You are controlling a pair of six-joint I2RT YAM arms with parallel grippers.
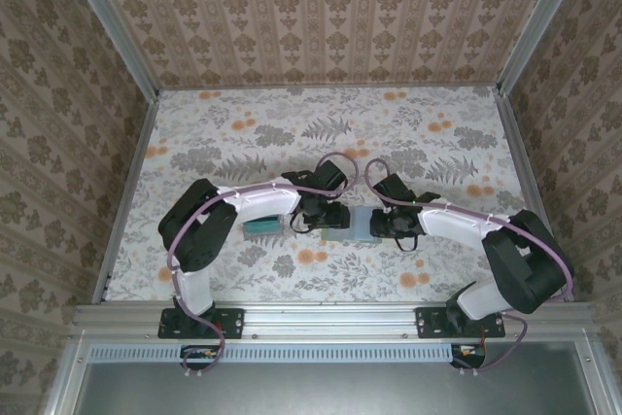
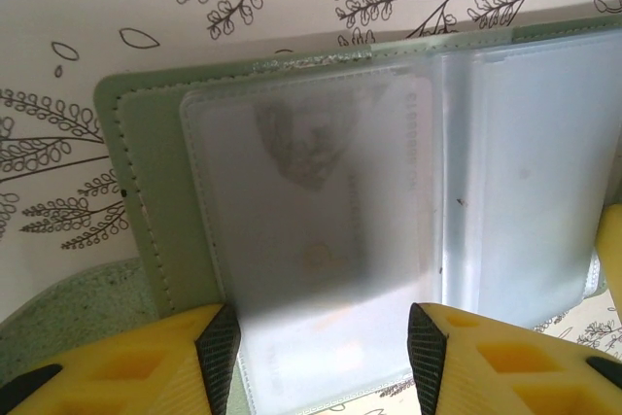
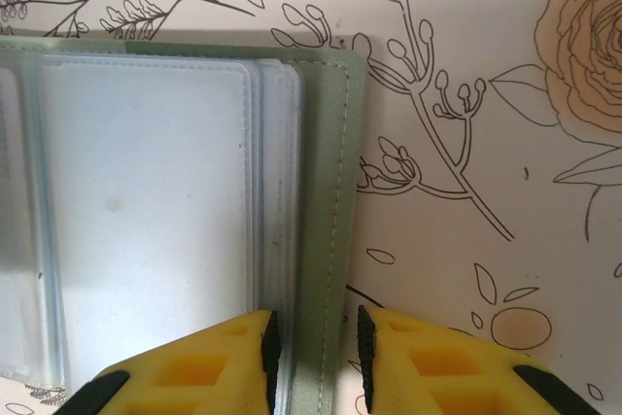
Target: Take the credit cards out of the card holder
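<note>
The card holder (image 1: 358, 224) lies open on the flowered table between my two grippers. In the left wrist view its grey-green cover (image 2: 146, 191) carries clear sleeves, and a pale credit card (image 2: 311, 191) shows dimly inside the left sleeve. My left gripper (image 2: 323, 362) is open, its yellow fingers (image 2: 155, 362) wide apart on either side of that sleeve's near end. My right gripper (image 3: 318, 362) has its jaws narrowly apart, astride the holder's stitched right edge (image 3: 326, 221), and a sliver of table shows beside the right pad. A small clear box with teal in it lies under the left arm.
Patterned walls (image 1: 321, 7) with metal rails enclose the table on three sides. The arms' bases (image 1: 199, 323) sit on the rail at the near edge. Open flowered tabletop (image 1: 321, 123) stretches behind the grippers.
</note>
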